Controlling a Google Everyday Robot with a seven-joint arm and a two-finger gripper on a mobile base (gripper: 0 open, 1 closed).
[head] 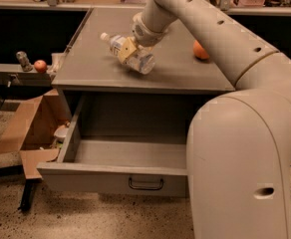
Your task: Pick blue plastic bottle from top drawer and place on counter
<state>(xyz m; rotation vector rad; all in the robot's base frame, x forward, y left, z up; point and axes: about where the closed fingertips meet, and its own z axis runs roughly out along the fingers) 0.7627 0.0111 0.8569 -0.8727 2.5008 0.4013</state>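
Grey counter fills the middle. At its near half the blue plastic bottle is tilted, white cap up-left, in the opening pincer; whether its base touches the surface is unclear. 1 orange sits farther right. Below, the top drawer stands open.

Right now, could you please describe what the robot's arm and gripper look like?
The arm is smooth cream-white, thick rounded segments with small dark holes and a grey joint seam. The gripper, over the counter at the blue plastic bottle, shows a tan finger pad.
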